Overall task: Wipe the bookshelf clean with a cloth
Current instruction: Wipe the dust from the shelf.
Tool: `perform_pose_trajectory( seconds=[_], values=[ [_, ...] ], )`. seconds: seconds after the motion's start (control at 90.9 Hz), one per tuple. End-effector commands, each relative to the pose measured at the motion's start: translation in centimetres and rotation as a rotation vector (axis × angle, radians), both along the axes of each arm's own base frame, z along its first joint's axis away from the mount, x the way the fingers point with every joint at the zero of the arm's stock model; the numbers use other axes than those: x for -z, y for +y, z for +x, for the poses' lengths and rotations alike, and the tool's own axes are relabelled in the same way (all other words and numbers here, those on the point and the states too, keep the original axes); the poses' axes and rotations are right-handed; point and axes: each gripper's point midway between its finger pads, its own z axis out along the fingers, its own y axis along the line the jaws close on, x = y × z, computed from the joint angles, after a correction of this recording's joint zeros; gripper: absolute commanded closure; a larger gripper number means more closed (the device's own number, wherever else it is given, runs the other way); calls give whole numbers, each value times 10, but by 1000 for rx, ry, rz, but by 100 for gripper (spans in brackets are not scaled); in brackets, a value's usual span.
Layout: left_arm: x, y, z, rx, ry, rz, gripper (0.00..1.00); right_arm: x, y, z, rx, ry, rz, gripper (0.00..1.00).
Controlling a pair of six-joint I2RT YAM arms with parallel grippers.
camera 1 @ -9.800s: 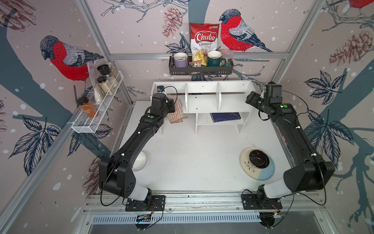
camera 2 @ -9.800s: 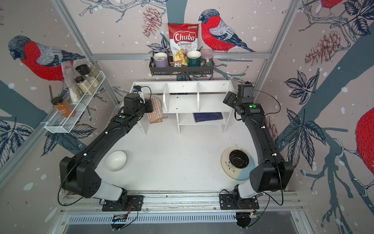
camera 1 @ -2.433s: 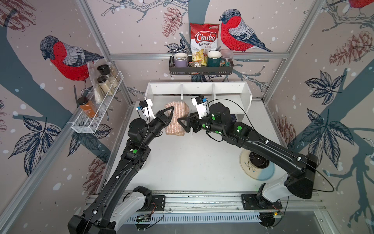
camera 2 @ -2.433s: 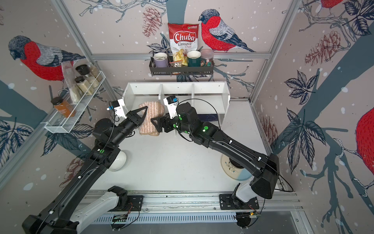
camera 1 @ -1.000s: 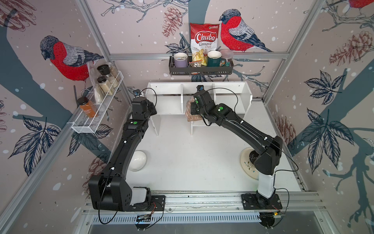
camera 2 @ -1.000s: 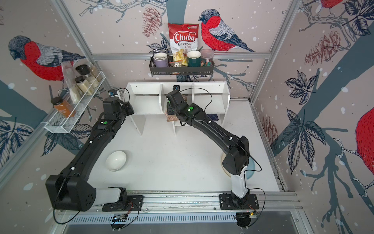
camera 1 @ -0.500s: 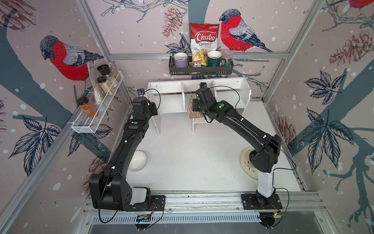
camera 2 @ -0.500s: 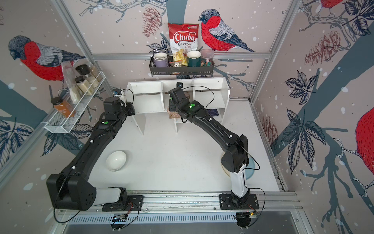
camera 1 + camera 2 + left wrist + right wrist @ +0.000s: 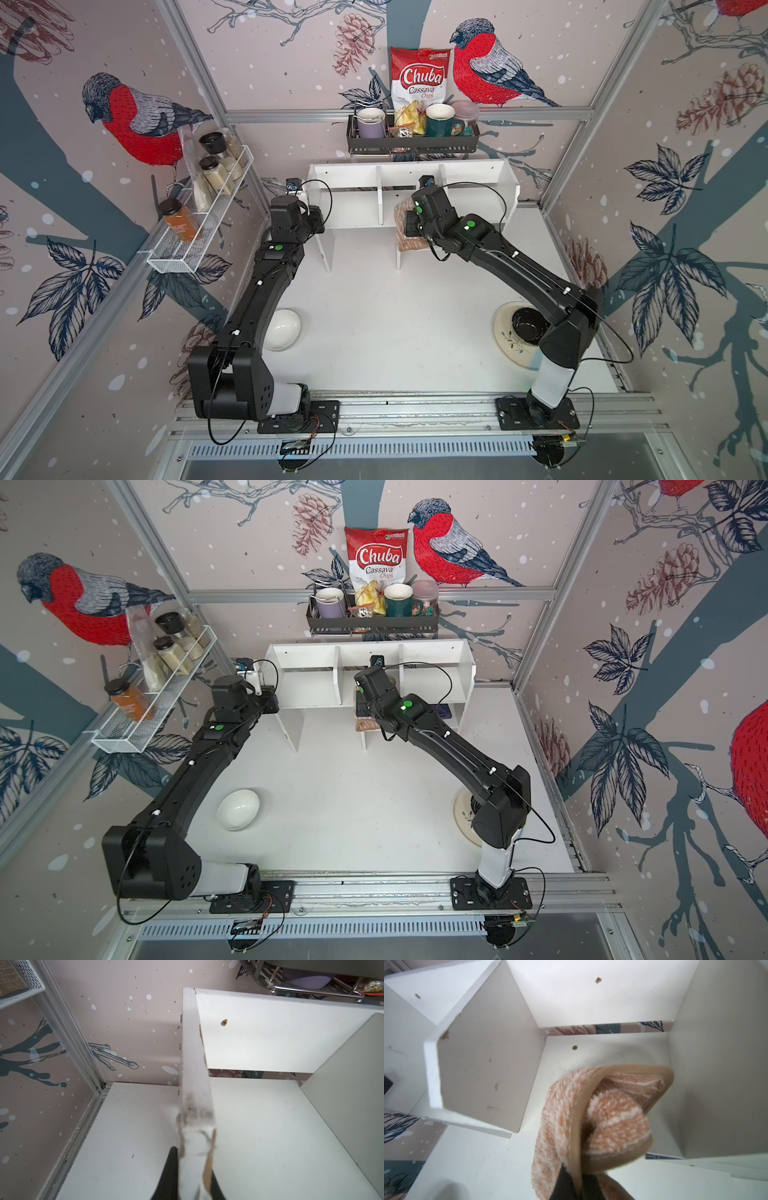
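The white bookshelf [image 9: 357,210] [image 9: 309,688] stands at the back of the table in both top views. My left gripper [image 9: 313,216] [image 9: 194,1153] is shut on the front edge of its left side panel [image 9: 195,1084], one black finger on each face. The tan striped cloth [image 9: 602,1118] is bunched in my right gripper [image 9: 575,1169], which is shut on it. The bunch rests on the floor of the middle compartment, near the front edge. From above, the cloth [image 9: 409,243] [image 9: 365,725] shows below the right wrist, which hides the fingers.
A black wire rack [image 9: 411,145] with mugs and a chips bag hangs behind the shelf. A white mesh rack [image 9: 195,245] with jars hangs on the left wall. A white bowl [image 9: 284,328] and a plate [image 9: 509,345] with a dark bowl sit in front. A dark book [image 9: 440,709] lies on the lower shelf.
My right gripper has carried the cloth a little to the right along the shelf's middle compartment. The left gripper has closed on the side panel.
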Motion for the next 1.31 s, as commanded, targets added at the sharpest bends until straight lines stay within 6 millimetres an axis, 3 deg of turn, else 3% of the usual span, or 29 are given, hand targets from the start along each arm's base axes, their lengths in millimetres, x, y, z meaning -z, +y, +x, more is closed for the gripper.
perform_pose_trajectory(
  seconds=[0.0,0.209,0.352,0.495,0.671,0.803,0.88,0.968,1.045,1.133,1.298],
  values=[
    [13,-51,-22,211,115,-206,100,-15,6,11,1,-45,23,100],
    [21,-48,-41,212,164,-169,100,-7,45,12,-63,-65,-30,100],
    [21,-26,-47,155,167,-185,100,7,39,1,-32,-43,-73,100],
    [28,-15,-48,140,187,-183,100,-4,9,-20,8,-69,-86,100],
    [36,-21,-39,166,205,-216,100,-60,-40,-54,55,-188,-64,100],
    [38,-22,-37,156,208,-240,100,-95,-98,-63,152,-240,-5,100],
    [37,-18,-38,127,198,-261,100,-103,-135,-62,222,-258,33,100],
    [39,-17,-40,95,200,-282,100,-89,-172,-50,290,-209,69,100],
    [41,-16,-45,57,202,-252,100,-68,-187,-33,302,-135,101,100],
    [38,-19,-50,49,195,-219,100,-45,-185,-18,281,-80,87,100],
    [37,-24,-50,71,191,-226,100,-11,-161,3,243,-38,-14,100]
  ],
)
